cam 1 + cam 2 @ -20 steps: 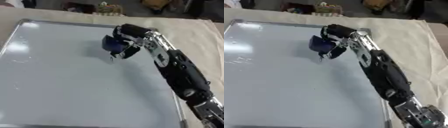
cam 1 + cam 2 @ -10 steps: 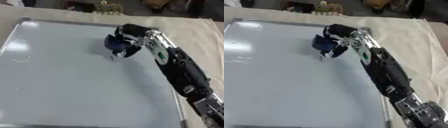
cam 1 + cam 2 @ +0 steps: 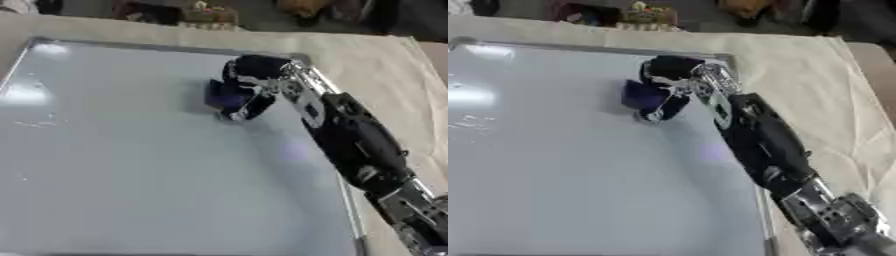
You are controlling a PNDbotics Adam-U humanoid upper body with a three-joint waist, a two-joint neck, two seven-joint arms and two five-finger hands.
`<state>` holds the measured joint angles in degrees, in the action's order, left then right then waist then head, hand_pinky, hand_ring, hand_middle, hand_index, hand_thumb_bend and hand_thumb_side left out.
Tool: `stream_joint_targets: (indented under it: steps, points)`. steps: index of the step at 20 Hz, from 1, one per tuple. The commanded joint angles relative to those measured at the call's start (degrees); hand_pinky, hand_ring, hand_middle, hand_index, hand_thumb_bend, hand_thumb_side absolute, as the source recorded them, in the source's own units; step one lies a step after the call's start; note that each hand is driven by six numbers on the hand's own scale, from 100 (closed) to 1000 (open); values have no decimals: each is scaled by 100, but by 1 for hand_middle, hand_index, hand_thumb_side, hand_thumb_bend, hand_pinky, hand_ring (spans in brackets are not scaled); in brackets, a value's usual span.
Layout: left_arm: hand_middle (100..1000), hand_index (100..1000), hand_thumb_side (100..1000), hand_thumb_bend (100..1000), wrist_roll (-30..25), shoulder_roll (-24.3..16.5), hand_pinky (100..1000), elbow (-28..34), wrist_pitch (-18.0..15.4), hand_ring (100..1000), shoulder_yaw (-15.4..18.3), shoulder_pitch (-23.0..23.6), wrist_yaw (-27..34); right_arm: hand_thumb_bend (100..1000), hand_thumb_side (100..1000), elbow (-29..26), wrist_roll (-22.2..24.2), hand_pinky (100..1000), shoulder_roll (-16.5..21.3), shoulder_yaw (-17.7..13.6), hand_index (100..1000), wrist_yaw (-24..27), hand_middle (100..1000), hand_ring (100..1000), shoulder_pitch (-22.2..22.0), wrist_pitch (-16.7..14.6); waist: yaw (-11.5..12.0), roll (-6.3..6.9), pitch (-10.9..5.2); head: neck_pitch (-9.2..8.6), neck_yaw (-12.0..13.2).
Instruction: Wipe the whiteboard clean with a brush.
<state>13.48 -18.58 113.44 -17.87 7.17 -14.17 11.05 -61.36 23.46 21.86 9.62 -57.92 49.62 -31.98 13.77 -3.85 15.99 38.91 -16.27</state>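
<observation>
Left eye view: right hand (image 3: pixel 254 75) apparently grips brush (image 3: pixel 227 96) on whiteboard (image 3: pixel 122 165).

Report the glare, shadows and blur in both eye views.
Left eye view: a bright glare patch sits on the whiteboard near its upper left corner; the right hand, curled round the blue brush, casts a soft shadow on the board beside it. Right eye view: the same glare at the left edge; the far background and forearm look soft and blurred.

Beige cloth-covered table (image 3: pixel 367 55) — dim, blurred clutter (image 3: pixel 206 11) along the far edge.
</observation>
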Motion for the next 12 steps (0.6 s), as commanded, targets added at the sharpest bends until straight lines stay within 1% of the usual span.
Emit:
stream_joint_targets:
  steps: [1,3,5,7,9,12]
  points:
    - [451,487,863,100,11,-66,324,116,-4,399,1,-60,-15,184,325,7,74,493,40,-23,100,-66,255,518,140,-51,15,35,-97,45,-19]
    - [451,487,863,100,13,-62,324,116,-6,399,2,-61,-20,186,325,30,102,492,18,-12,100,-96,253,519,132,-64,25,37,-83,47,-17]
    - [451,487,862,100,14,-60,324,116,-10,399,1,-65,-23,211,341,51,126,494,4,6,100,-128,252,519,128,-87,32,38,-74,51,-17]
    - [451,486,862,100,15,-57,324,116,-10,398,1,-65,-26,274,375,69,159,499,-5,22,100,-143,251,516,125,-127,36,38,-67,58,-15]
    - [451,486,861,100,17,-55,323,116,-8,398,1,-62,-30,352,416,75,212,502,-15,29,123,-125,244,510,123,-176,37,40,-63,70,-13]
    - [451,486,860,100,20,-54,324,116,-12,398,0,-65,-31,392,441,52,309,506,-28,36,146,-54,237,507,124,-242,47,48,-59,82,-1]
